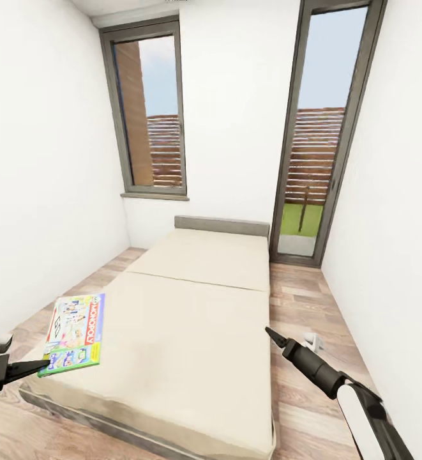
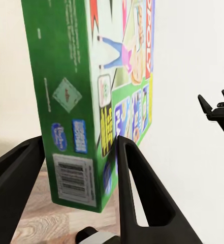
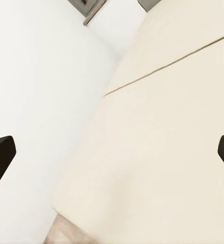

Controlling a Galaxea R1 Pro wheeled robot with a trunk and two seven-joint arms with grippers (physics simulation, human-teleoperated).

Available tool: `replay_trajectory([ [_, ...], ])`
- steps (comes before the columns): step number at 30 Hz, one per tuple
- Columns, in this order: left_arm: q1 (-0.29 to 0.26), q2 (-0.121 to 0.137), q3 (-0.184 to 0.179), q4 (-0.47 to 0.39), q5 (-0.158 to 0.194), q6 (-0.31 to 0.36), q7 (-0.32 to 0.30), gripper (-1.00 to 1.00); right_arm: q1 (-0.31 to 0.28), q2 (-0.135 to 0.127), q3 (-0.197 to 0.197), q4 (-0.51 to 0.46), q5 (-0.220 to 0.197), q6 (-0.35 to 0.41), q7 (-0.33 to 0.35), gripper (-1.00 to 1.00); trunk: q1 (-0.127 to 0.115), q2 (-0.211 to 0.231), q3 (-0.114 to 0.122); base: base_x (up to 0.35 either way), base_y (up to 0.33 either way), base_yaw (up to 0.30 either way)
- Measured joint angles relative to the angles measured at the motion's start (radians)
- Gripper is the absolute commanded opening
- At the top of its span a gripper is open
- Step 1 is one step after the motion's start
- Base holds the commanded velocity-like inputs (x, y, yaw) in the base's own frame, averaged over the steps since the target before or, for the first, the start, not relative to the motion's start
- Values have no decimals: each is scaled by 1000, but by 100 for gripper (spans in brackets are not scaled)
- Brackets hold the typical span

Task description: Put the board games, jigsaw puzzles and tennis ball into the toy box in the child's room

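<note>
Left gripper (image 1: 41, 365) clamped on 1 board game (image 1: 75, 333), fingers (image 2: 137, 193) closed on the green edge of the box, near its barcode corner. Box held above the near left corner of the bed (image 1: 191, 332), colourful lid facing up in the head view, green side and printed figures close up in the left wrist view (image 2: 86, 101). Right gripper (image 1: 271, 335) open, its 2 dark fingertips (image 3: 0, 157) wide apart with nothing between them, poised just off the right edge of the bed and pointing toward the mattresses. Same gripper visible small in the left wrist view (image 2: 216, 109), across the bed. Bed made of 2 cream mattresses end to end, seam (image 3: 167, 63) running across, grey headboard (image 1: 221, 225) against the far white wall. Mattress top bare apart from the box held over its corner. Brown-grey plank floor (image 1: 300, 294) on both sides of the bed. Window (image 1: 148, 112) behind and left of the headboard, tall glazed door (image 1: 316, 134) to the right, wooden slat fence and a patch of grass beyond.
</note>
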Motion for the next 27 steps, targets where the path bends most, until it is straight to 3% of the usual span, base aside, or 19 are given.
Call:
replay_trajectory([
  [27, 0, -7, 0, 1, -6, -1, 0, -100, 0, 1, 2, 5, 2, 0, 0, 100, -104, 189, 85, 0, 0, 269],
])
